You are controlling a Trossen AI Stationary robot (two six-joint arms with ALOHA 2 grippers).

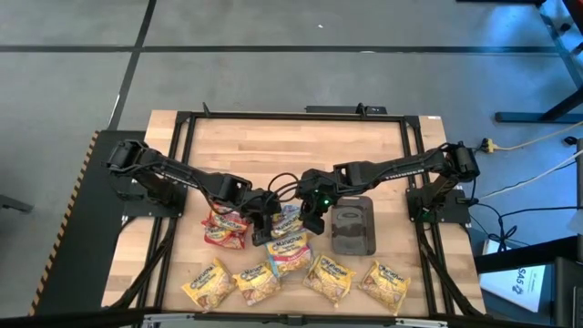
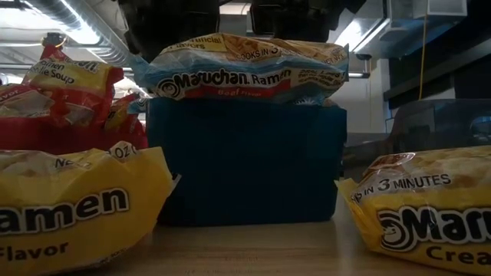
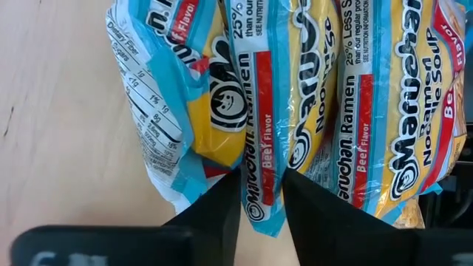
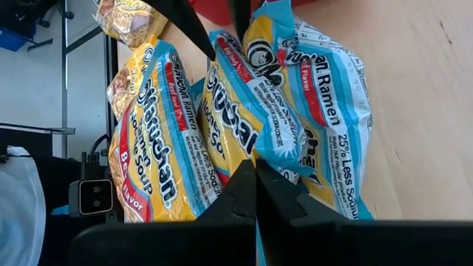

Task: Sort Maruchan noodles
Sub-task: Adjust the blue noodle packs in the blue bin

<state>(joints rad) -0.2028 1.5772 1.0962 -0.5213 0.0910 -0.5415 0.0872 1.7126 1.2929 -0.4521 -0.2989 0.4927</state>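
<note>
Several blue-edged Maruchan packets (image 1: pixel 288 244) lie piled on a teal tray (image 2: pixel 245 161) at the table's middle; one packet (image 2: pixel 245 73) lies flat across its top. My left gripper (image 3: pixel 262 185) comes from the left and has one blue-edged packet (image 3: pixel 259 111) between its fingers. My right gripper (image 4: pixel 256 174) comes from the right and is shut, its tips at the opposite end of the pile (image 4: pixel 229 118). Red packets (image 1: pixel 224 228) lie left of the pile. Yellow packets (image 1: pixel 258 284) lie in a row near the front edge. My left gripper pinches the end (image 3: pixel 264 210) of a blue-edged packet between its two fingers (image 3: pixel 222 210), which slant down from the table's left side. The packet stands on edge among its neighbours, resting in the pile. My right gripper's shut tips overlap a packet's end (image 4: pixel 251 157); whether they touch it I cannot tell.
A dark grey tray (image 1: pixel 353 228) lies right of the pile, under the right arm. The two grippers (image 1: pixel 266 223) (image 1: pixel 311 220) stand close together over the pile. Bare wood shows on the table's far half (image 1: pixel 291 146).
</note>
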